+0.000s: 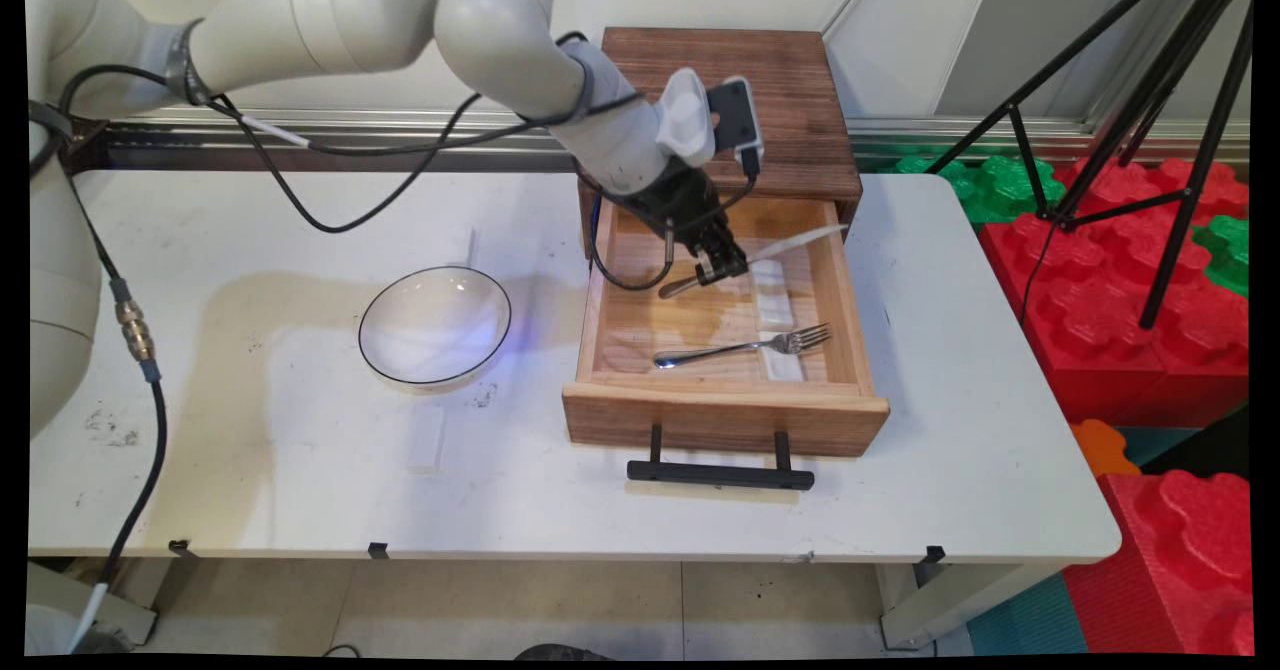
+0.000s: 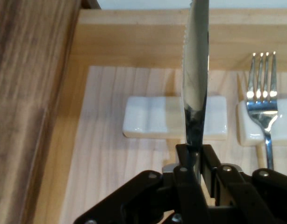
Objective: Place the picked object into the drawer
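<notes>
My gripper (image 1: 722, 266) is shut on a silver table knife (image 1: 790, 244) and holds it a little above the floor of an open wooden drawer (image 1: 725, 418). In the hand view the knife (image 2: 195, 84) runs straight away from the gripper (image 2: 196, 156), its blade passing over a white cutlery rest (image 2: 148, 116). A second white rest (image 2: 248, 123) to the right carries a silver fork (image 2: 262, 93). In the main view the fork (image 1: 745, 347) lies across the drawer's front half, its tines on the rest (image 1: 780, 360).
The drawer belongs to a dark wooden cabinet (image 1: 780, 100) at the table's back. A white bowl with a dark rim (image 1: 435, 327) stands left of the drawer. The drawer's black handle (image 1: 720, 472) juts toward the table's front. Red and green foam blocks (image 1: 1130, 280) and a tripod (image 1: 1150, 90) stand right of the table.
</notes>
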`<state>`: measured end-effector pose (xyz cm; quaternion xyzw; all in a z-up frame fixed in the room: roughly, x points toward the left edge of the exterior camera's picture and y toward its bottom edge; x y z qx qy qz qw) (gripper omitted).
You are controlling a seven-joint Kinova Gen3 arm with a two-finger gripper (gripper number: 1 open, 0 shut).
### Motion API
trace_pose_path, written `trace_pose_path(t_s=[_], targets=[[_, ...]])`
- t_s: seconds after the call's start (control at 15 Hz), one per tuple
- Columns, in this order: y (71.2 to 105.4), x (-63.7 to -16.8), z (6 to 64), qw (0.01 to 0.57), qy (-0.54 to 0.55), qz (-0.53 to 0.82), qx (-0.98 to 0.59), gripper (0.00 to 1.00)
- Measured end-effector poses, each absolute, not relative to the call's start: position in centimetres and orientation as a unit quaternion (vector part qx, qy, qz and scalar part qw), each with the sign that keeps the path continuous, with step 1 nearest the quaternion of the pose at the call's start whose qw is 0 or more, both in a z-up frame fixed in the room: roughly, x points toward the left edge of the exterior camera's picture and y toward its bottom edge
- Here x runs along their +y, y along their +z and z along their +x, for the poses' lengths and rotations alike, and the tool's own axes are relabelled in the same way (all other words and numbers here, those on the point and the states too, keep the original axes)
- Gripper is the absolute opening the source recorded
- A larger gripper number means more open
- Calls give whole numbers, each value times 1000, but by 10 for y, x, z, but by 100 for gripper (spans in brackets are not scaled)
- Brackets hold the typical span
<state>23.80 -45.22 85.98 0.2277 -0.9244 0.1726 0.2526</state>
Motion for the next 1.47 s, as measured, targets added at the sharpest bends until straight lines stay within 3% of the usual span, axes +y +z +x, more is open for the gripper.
trace_pose_path(t_s=[1.2,1.27,1.47], targets=[[818,-466,238,238,159,215,-934,0],[817,-466,239,239,159,215,-934,100],[816,-466,238,241,160,216,-932,100]])
